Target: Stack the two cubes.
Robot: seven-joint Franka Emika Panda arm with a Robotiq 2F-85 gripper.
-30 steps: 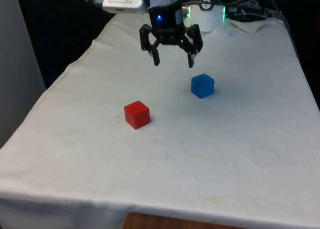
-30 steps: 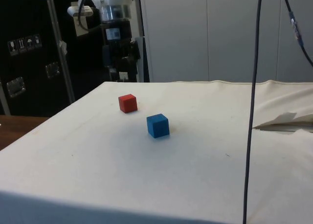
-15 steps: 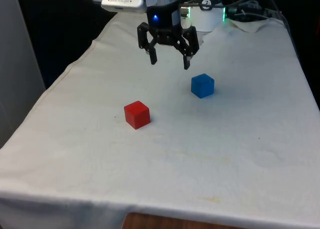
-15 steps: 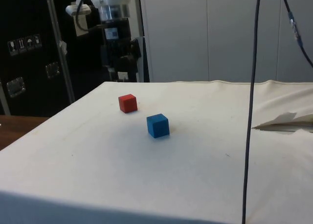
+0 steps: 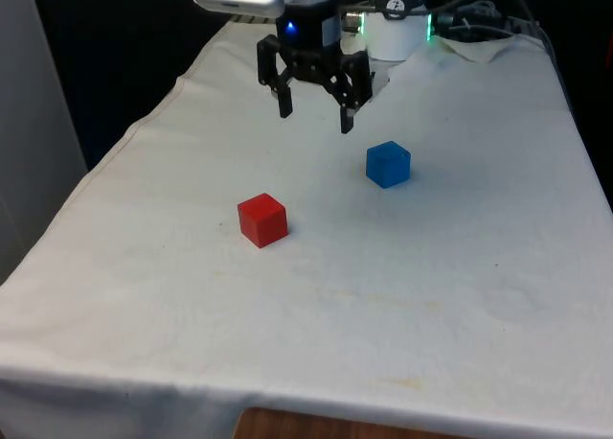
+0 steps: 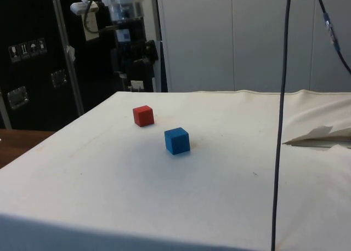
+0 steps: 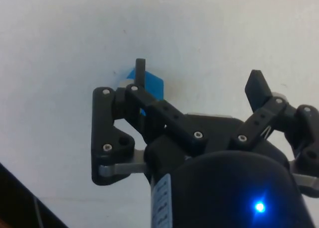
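Pincer (image 5: 314,118) drifts toward the front view's left and rises, jaws spread wide, empty; next, descend squarely over blue cube (image 5: 388,164) or red cube (image 5: 262,219).

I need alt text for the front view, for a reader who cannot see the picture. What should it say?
A black gripper with open jaws hangs above a table covered with a white cloth, holding nothing. Below it, a blue cube lies toward the front view's right and a red cube nearer the camera toward the left, apart and not stacked.
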